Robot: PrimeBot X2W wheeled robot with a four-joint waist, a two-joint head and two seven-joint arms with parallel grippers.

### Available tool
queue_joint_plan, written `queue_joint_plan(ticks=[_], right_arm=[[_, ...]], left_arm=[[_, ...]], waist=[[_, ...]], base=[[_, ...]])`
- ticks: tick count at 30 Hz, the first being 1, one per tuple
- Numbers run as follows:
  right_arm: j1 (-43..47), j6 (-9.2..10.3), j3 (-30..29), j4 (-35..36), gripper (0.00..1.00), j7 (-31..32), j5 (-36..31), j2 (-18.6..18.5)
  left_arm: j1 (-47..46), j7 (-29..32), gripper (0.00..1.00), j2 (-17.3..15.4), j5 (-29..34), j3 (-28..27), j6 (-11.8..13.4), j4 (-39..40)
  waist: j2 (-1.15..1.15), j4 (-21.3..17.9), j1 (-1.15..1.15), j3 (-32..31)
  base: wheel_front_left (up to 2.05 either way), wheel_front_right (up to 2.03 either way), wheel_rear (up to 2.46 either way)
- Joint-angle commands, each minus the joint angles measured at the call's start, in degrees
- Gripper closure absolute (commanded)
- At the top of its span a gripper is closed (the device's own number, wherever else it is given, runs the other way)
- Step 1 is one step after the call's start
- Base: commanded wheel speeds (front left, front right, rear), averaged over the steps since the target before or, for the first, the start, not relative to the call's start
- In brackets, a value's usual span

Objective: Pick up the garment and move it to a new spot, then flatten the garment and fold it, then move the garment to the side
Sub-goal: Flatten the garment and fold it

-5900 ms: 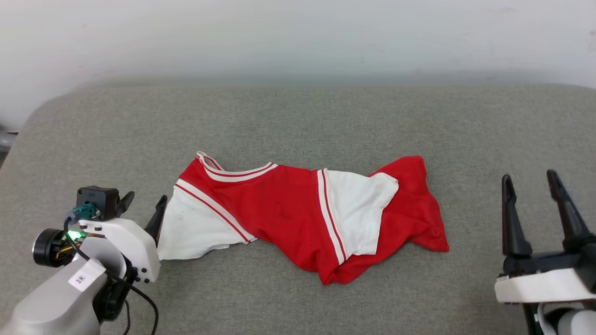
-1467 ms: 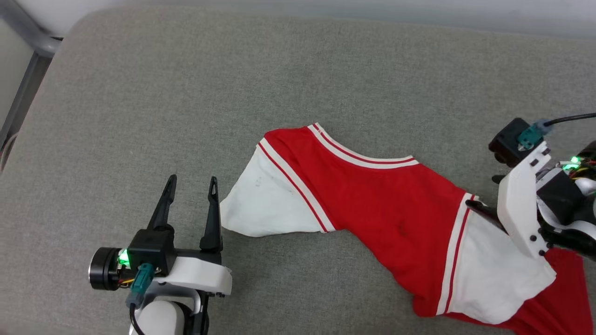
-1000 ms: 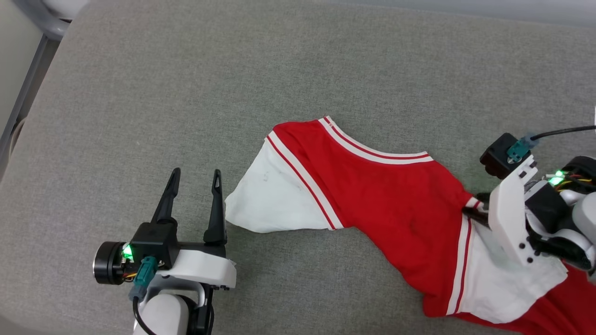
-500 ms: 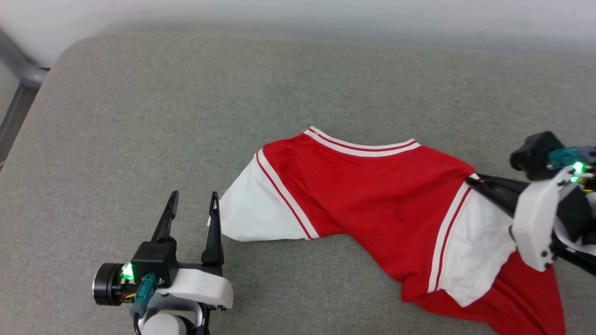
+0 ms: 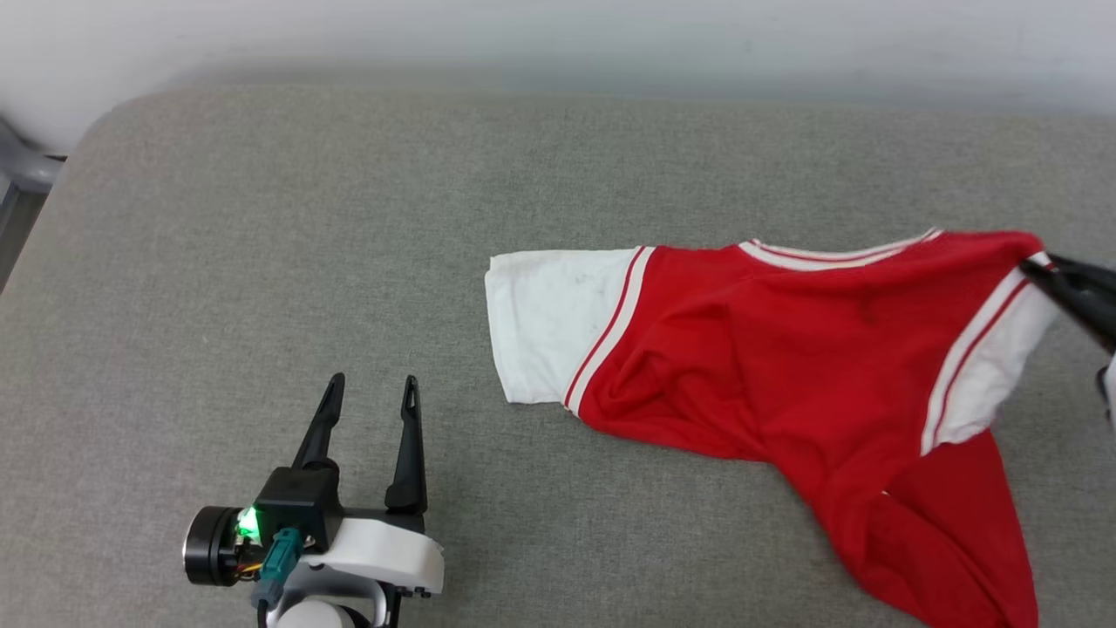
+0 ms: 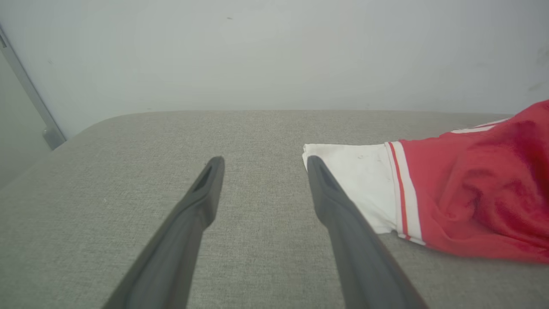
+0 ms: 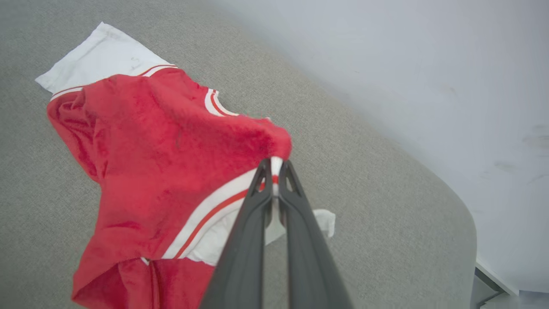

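Note:
The garment (image 5: 785, 349) is a red T-shirt with white sleeves and striped trim, stretched across the right half of the grey cushion (image 5: 349, 218). My right gripper (image 7: 274, 165) is shut on the garment (image 7: 171, 163) at the striped shoulder seam and holds that part lifted off the cushion. In the head view its dark fingers (image 5: 1077, 292) enter from the right edge. The other white sleeve (image 5: 549, 323) lies flat. My left gripper (image 5: 370, 388) stands open at the lower left, apart from the sleeve. In the left wrist view its fingers (image 6: 321, 189) frame bare cushion, with the sleeve (image 6: 364, 180) just right.
A pale wall (image 5: 558, 35) runs behind the cushion's far edge. A grey metal frame (image 5: 17, 174) stands past the rounded left corner. In the right wrist view the cushion's right end (image 7: 467, 223) drops off near the gripper.
My right gripper has closed on the shoulder seam and pulled the garment up and to the right. The left sleeve has slid and straightened out flat. The left gripper stayed open but moved.

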State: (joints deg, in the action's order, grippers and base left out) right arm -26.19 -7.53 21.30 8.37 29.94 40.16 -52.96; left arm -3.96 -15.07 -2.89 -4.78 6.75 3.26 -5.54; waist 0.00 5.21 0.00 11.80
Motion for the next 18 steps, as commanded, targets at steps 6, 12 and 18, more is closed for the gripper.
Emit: queue_joint_plan(ticks=[6,12,18], right_arm=[[-2.04,0.08,-3.78,-2.7,1.0,6.25,-1.75,-1.49],[-6.63,0.07,-3.11,-9.05,1.0,9.89,-3.24,-0.16],[-14.38,0.07,0.93,-17.2,1.0,9.59,-6.19,4.51]], left_arm=[[-1.76,-0.15,0.0,0.03,-0.56,0.61,0.32,0.14],[-3.36,-0.15,0.0,0.03,-1.49,1.36,0.55,0.26],[-5.56,-0.15,0.0,0.03,-1.8,1.75,0.76,0.66]], waist=[[0.0,1.95,0.0,2.35],[0.0,4.06,0.0,5.43],[0.0,5.49,0.0,8.79]], base=[[0.0,0.0,0.0],[0.0,0.0,0.0],[0.0,0.0,0.0]])
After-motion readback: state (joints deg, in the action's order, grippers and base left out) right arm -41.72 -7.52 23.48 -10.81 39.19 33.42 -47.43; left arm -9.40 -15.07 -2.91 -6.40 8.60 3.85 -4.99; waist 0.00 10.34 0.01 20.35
